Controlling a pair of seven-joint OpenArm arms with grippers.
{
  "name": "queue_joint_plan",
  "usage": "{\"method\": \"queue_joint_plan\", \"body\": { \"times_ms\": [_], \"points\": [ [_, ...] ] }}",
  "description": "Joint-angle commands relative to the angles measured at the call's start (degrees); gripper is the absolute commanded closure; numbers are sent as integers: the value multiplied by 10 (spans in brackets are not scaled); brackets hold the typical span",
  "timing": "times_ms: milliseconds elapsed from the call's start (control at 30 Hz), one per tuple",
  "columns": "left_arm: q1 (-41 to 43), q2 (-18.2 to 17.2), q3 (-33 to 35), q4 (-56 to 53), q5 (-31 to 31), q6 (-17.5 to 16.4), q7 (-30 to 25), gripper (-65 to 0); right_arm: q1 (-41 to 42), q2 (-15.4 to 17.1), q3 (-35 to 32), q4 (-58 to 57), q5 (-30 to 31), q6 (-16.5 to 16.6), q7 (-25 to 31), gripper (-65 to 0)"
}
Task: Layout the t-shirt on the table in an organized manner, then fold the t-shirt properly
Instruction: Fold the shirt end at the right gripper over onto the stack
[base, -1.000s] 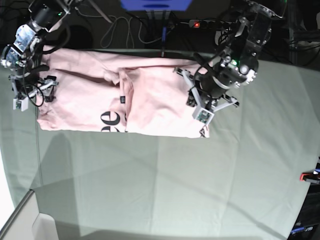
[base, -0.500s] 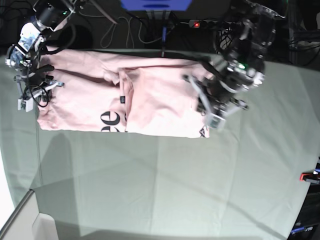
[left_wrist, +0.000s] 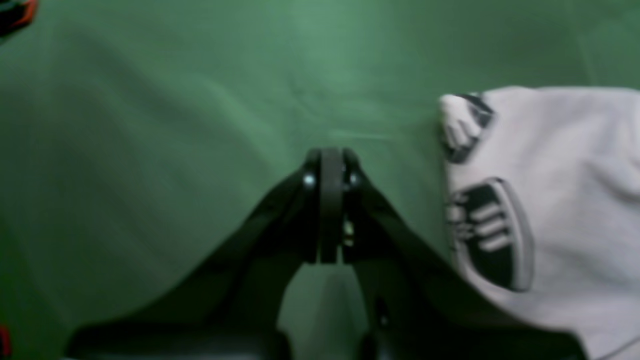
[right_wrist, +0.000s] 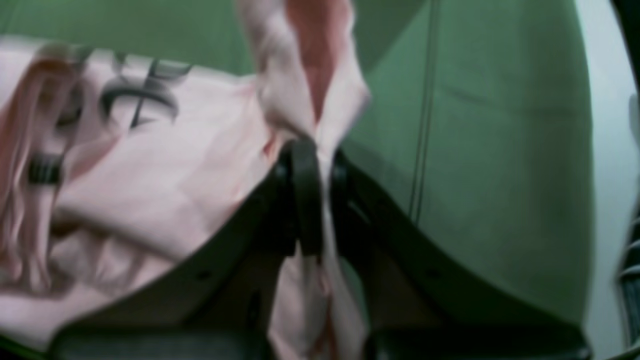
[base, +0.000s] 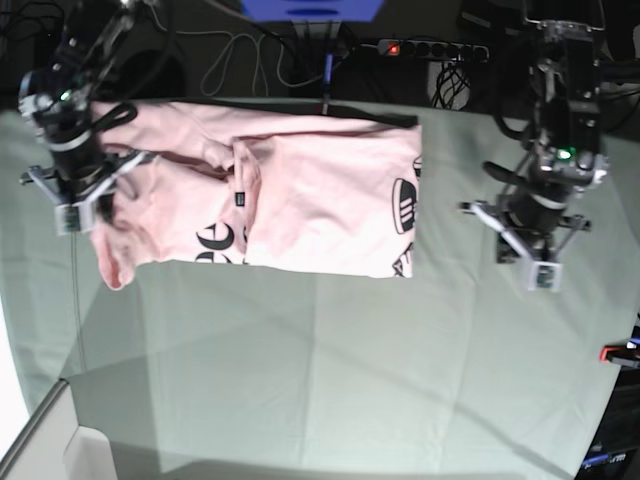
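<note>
The pale pink t-shirt (base: 300, 190) lies in a folded band along the far side of the table (base: 330, 380), black lettering showing at its near edge and right end. My right gripper (base: 85, 195), on the base view's left, is shut on the shirt's left end; the right wrist view shows pink cloth (right_wrist: 310, 90) pinched between the shut jaws of that gripper (right_wrist: 307, 150). My left gripper (base: 530, 240) is shut and empty over bare cloth, well to the right of the shirt. In the left wrist view it (left_wrist: 327, 160) is beside the shirt's printed end (left_wrist: 540, 200).
A red clamp (base: 615, 352) sits at the table's right edge. A white box corner (base: 60, 445) is at the near left. Cables and a power strip (base: 430, 48) lie behind the far edge. A blue object (base: 310, 10) sits at the back.
My left gripper has moved off the shirt's right end to the bare cloth on the right. My right gripper has shifted right with the shirt's left end, whose corner now droops.
</note>
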Motion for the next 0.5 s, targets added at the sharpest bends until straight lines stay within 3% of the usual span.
{"method": "queue_joint_plan", "body": {
  "times_ms": [0,467],
  "points": [
    [2,-4,-14,11,-2,1,-11,-1,-8,-4,-29,18,12,5,15,0],
    [52,-5,-144,21,-2,0,-11,-1,-20,-4,-313,24,8,5,15,0]
  ]
}}
